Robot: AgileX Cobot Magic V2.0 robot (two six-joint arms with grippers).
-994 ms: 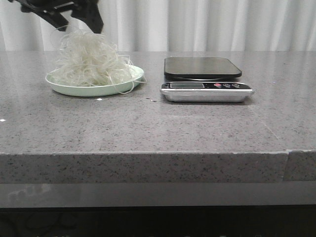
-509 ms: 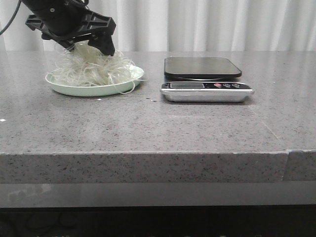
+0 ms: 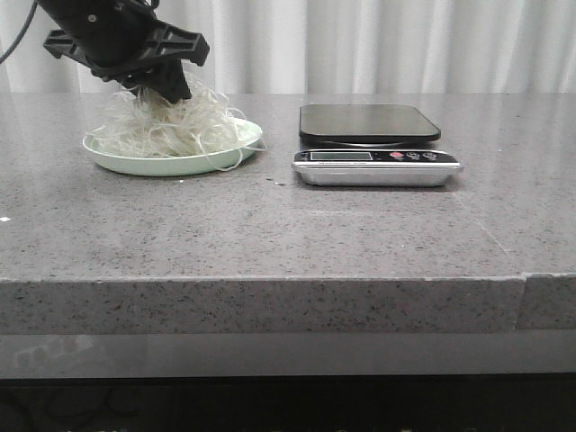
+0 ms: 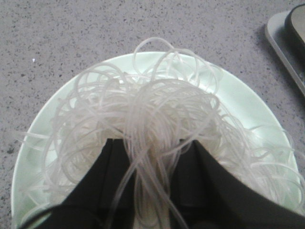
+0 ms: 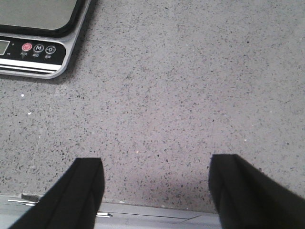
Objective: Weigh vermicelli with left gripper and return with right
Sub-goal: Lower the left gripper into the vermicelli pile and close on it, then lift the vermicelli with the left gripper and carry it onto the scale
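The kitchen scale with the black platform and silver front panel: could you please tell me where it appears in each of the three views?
Front view: the black-topped silver kitchen scale sits right of centre, beside the pale green plate.
Left wrist view: only its corner shows at the upper right edge.
Right wrist view: its button panel and platform fill the upper left corner.
Shared landmark: the speckled grey stone countertop appears in all three.

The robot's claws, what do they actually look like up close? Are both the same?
Both look matte black. The left gripper has a bulky, angular body with ridged edges in the front view, and a thin dark cable curves off its upper left. Its fingers are broad, flat, wedge-like slabs. The right gripper shows two similar plain black fingers. No markings or labels are visible.
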